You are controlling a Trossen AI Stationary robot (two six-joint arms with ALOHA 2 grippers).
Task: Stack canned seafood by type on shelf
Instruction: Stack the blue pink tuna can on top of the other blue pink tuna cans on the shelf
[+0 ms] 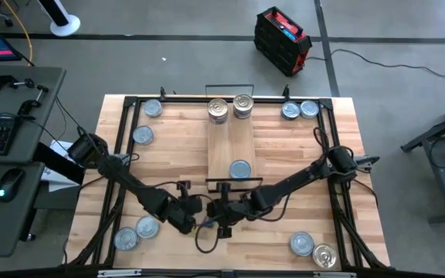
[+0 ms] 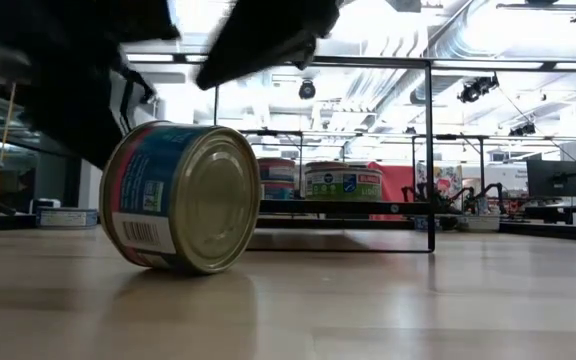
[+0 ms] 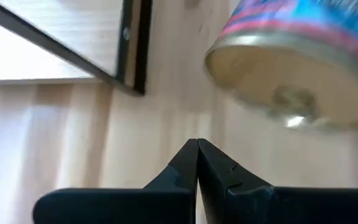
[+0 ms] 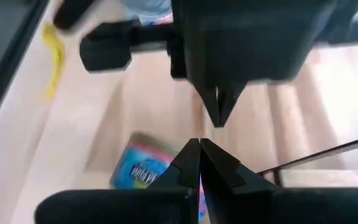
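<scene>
Between both closed grippers [image 1: 194, 219] lies a tin [image 2: 180, 197].

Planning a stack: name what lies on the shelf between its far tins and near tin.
Bare shelf wood, seen in the high view, between far tins and near tin.

Wooden table [image 1: 284, 166] carries scattered tins [image 1: 298, 110]; shelf [image 1: 230, 143] at centre bears several tins [image 1: 240, 169].

arms: two, black, jointed | left tool [image 3: 197, 163]: matte black tapered fingers | cables: black
</scene>
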